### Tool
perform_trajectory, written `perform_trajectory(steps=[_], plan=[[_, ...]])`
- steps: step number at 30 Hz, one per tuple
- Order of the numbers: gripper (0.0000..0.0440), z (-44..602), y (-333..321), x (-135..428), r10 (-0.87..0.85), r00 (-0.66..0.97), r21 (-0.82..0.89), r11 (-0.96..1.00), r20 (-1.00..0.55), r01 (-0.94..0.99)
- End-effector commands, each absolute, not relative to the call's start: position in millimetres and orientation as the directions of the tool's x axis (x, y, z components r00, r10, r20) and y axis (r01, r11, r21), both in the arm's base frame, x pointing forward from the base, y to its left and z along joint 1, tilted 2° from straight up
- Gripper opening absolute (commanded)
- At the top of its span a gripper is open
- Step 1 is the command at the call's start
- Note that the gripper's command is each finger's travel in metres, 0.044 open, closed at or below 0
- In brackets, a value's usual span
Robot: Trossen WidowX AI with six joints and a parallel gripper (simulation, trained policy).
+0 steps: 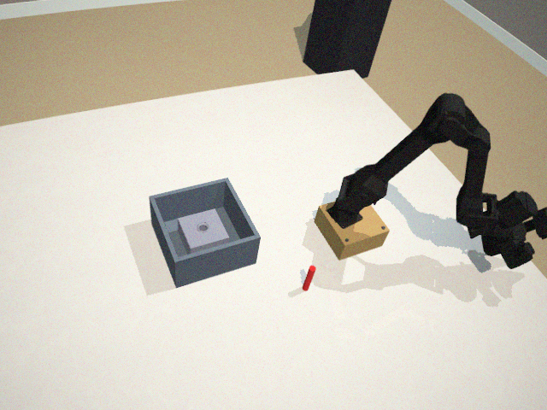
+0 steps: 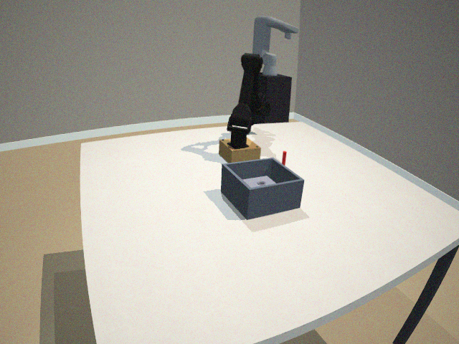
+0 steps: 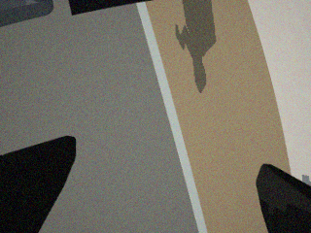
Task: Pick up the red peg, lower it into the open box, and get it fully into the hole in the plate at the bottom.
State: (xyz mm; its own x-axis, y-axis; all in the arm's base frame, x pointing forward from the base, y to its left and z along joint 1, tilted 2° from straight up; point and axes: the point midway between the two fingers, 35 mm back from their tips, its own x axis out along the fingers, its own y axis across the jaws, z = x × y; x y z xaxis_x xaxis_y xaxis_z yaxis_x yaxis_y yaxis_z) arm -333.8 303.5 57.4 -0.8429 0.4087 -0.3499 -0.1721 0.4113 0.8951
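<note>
The red peg (image 1: pixel 308 278) (image 2: pixel 284 158) stands upright on the table, beside the wooden block and apart from the box. The blue-grey open box (image 1: pixel 216 265) (image 2: pixel 276 200) has a pale plate (image 1: pixel 216 234) (image 2: pixel 251 181) at its bottom. The plate's round hole (image 1: pixel 202 227) (image 2: pixel 261 183) looks empty. My gripper (image 3: pixel 168 161) is open, its fingers wide apart with nothing between them. In the top view it is at the right edge, far from the peg and box; the arm hides it in the exterior view. The wrist view shows no peg or box.
The arm's base sits on a wooden block (image 1: pixel 362 246) (image 2: pixel 244 154), between the gripper and the box. The box's raised walls surround the plate. A black stand (image 1: pixel 346 37) (image 2: pixel 277 97) is beyond the table's edge. The wrist view faces wall and floor.
</note>
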Motion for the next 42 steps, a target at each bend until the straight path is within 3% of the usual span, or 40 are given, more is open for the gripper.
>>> perform_trajectory(steps=[1,3,11,20,31,42], plan=[[0.0417,58,307,-331,0.42,-0.834,0.898,0.401,-0.357,-0.183],[0.044,60,317,-323,0.447,-0.813,0.901,0.381,-0.375,-0.206],[0.044,67,368,-254,0.573,-0.652,0.864,0.4,-0.496,-0.306],[0.044,69,396,-141,0.63,-0.406,0.75,0.549,-0.662,-0.37],[0.044,77,369,-6,0.53,-0.13,0.542,0.78,-0.838,-0.314],[0.044,104,304,89,0.353,0.044,0.347,0.931,-0.934,-0.111]])
